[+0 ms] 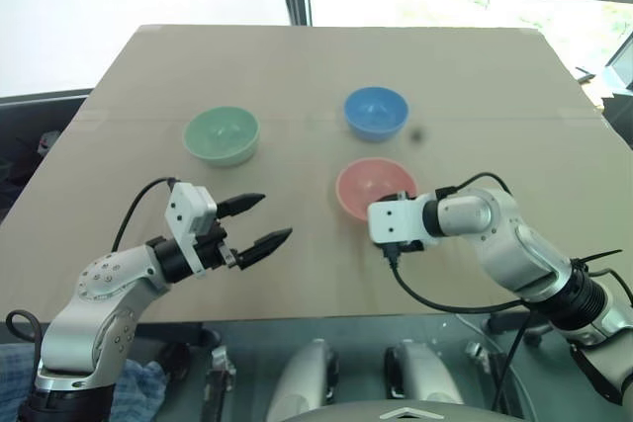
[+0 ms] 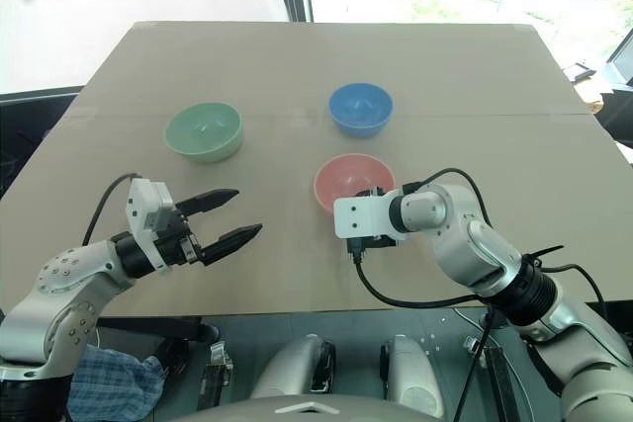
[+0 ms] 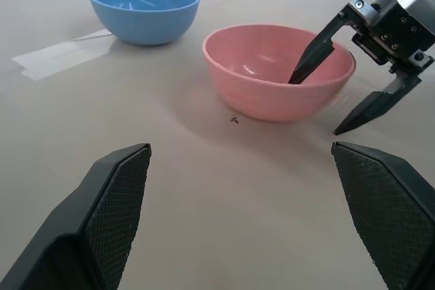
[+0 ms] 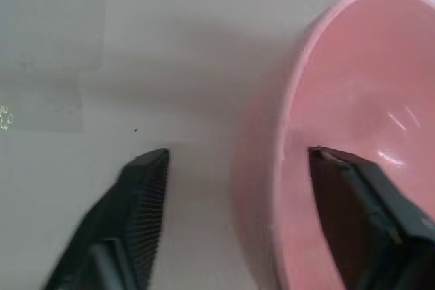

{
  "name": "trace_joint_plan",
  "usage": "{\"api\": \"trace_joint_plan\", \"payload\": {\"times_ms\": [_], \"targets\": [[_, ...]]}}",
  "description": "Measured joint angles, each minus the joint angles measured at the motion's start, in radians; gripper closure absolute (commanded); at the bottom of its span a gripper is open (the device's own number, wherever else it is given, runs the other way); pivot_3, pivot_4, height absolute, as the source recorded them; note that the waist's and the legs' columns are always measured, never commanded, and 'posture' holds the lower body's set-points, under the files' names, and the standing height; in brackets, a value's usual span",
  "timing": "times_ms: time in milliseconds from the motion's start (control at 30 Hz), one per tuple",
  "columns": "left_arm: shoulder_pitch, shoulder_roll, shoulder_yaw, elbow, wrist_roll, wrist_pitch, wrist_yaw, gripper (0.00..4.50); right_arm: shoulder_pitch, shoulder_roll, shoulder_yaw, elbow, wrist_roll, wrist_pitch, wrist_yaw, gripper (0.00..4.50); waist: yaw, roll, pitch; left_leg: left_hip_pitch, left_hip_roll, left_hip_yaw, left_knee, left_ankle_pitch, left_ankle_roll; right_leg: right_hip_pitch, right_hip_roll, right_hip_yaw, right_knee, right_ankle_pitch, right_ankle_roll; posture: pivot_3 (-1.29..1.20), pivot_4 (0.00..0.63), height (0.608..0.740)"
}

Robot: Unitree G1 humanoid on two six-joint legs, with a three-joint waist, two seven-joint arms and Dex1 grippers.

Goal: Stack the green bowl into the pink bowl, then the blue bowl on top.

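Tan table (image 1: 297, 66): right gripper (image 3: 336, 93) released, straddling pink bowl (image 1: 374, 187) rim; withdraw upward, avoid tipping. Left gripper (image 1: 255, 221) released.

The table (image 1: 297, 76) at the middle of the frame has a matt, tan, cardboard-like top, with a strip of clear glossy tape (image 3: 58, 56) stuck near the blue bowl (image 1: 376, 111). The blue bowl and the pink bowl (image 1: 374, 185) look like smooth plastic with a slight sheen; soft highlights show inside them. The green bowl (image 1: 221, 134) at the upper left looks smooth and more matt. The left gripper (image 1: 255, 222) has black fingers (image 3: 112, 202) with a finely ribbed, matt inner face.
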Motion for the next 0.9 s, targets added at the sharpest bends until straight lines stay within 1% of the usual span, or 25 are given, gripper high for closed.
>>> {"api": "trace_joint_plan", "payload": {"times_ms": [33, 133, 167, 233, 267, 300, 333, 400, 433, 533, 667, 800, 900], "targets": [[0.0, 0.0, 0.0, 0.0, 0.0, 0.0, 0.0, 0.0, 0.0, 0.013, -0.008, 0.0, 0.012, 0.007, -0.002, 0.04, 0.0, 0.0, 0.0, 0.0, 0.0, 0.0, 0.0, 0.0, 0.0, 0.0, 0.0, 0.0, 0.0, 0.0, 0.0, 0.0, 0.15, 0.74], [-0.012, 0.0, 0.0, 0.002, 0.0, -0.002, 0.0, 0.0, 0.0, 0.059, -0.089, -0.012, 0.091, 0.086, 0.004, 0.04, 0.001, 0.0, 0.0, 0.0, 0.0, 0.0, 0.0, 0.0, 0.0, 0.0, 0.0, 0.0, 0.0, 0.001, 0.001, 0.0, 0.15, 0.74], [-0.02, -0.002, 0.0, 0.009, 0.001, -0.007, 0.001, 0.0, -0.003, 0.064, -0.175, -0.031, 0.162, 0.183, 0.024, 0.04, 0.004, 0.0, 0.0, 0.0, 0.0, 0.0, 0.0, 0.0, 0.0, 0.0, 0.0, 0.0, 0.0, 0.001, 0.001, 0.0, 0.15, 0.74], [-0.04, -0.006, -0.002, 0.029, 0.005, -0.01, 0.006, 0.0, -0.022, 0.083, -0.293, -0.055, 0.258, 0.321, 0.044, 0.04, 0.005, 0.0, 0.0, -0.001, 0.0, 0.0, 0.0, -0.001, 0.001, 0.0, 0.0, 0.0, 0.0, 0.001, 0.001, 0.0, 0.15, 0.74], [-0.047, -0.008, -0.002, 0.032, 0.006, -0.01, 0.008, 0.0, -0.029, 0.092, -0.324, -0.061, 0.277, 0.354, 0.047, 0.04, 0.005, 0.0, 0.0, -0.001, 0.0, -0.001, 0.0, -0.002, 0.003, 0.0, 0.0, 0.0, 0.0, 0.001, 0.001, 0.0, 0.15, 0.74], [-0.084, -0.015, -0.009, 0.043, 0.019, -0.018, 0.013, 0.0, -0.067, 0.119, -0.438, -0.089, 0.368, 0.483, 0.052, 0.04, 0.005, 0.0, 0.001, -0.001, 0.0, -0.001, 0.0, -0.003, 0.002, 0.0, 0.0, -0.001, 0.0, 0.001, 0.001, 0.0, 0.15, 0.74], [-0.1, -0.015, -0.011, 0.044, 0.022, -0.023, 0.015, 0.0, -0.093, 0.12, -0.479, -0.105, 0.397, 0.522, 0.053, 0.04, 0.004, 0.0, 0.0, -0.001, 0.0, -0.001, -0.001, -0.003, 0.002, 0.0, 0.0, -0.001, 0.0, 0.001, 0.001, 0.0, 0.15, 0.74], [-0.163, -0.021, -0.029, 0.066, 0.057, -0.035, 0.035, 0.0, -0.127, 0.1, -0.617, -0.13, 0.504, 0.639, 0.052, 0.04, 0.006, 0.0, 0.0, 0.0, -0.001, -0.001, -0.003, -0.004, 0.0, 0.0, -0.001, -0.001, -0.001, 0.001, 0.001, 0.0, 0.15, 0.74], [-0.165, -0.021, -0.029, 0.068, 0.059, -0.036, 0.037, 0.0, -0.127, 0.097, -0.625, -0.13, 0.509, 0.645, 0.052, 0.04, 0.006, 0.0, 0.0, 0.0, -0.001, -0.001, -0.003, -0.004, 0.0, 0.0, -0.001, -0.001, -0.001, 0.001, 0.001, 0.0, 0.15, 0.74], [-0.254, -0.021, -0.069, 0.125, 0.118, -0.039, 0.061, 0.0, -0.125, 0.05, -0.778, -0.125, 0.624, 0.719, 0.052, 0.04, 0.01, 0.0, 0.0, -0.002, -0.002, -0.001, -0.004, -0.002, 0.004, -0.001, -0.002, -0.001, -0.002, 0.001, 0.001, 0.0, 0.15, 0.74], [-0.34, -0.018, -0.112, 0.179, 0.195, -0.05, 0.082, 0.0, -0.097, -0.005, -0.937, -0.133, 0.755, 0.731, 0.057, 0.04, 0.007, 0.0, 0.0, -0.001, -0.002, -0.001, -0.008, -0.002, 0.003, -0.001, -0.001, 0.0, -0.005, 0.001, 0.002, 0.0, 0.15, 0.74], [-0.419, 0.0, -0.155, 0.263, 0.292, -0.064, 0.103, 0.0, 0.014, -0.078, -1.027, -0.148, 0.861, 0.664, 0.072, 0.04, 0.007, 0.0, 0.0, -0.002, -0.002, 0.0, -0.011, 0.0, 0.001, -0.001, -0.001, 0.0, -0.006, 0.001, 0.002, 0.0, 0.15, 0.74], [-0.446, 0.027, -0.182, 0.3, 0.357, -0.075, 0.114, 0.0, 0.055, -0.117, -1.075, -0.149, 0.908, 0.618, 0.075, 0.04, 0.004, 0.0, 0.0, -0.001, -0.001, 0.0, -0.011, 0.0, 0.002, -0.001, -0.001, 0.0, -0.007, 0.001, 0.002, 0.0, 0.15, 0.74]]}}
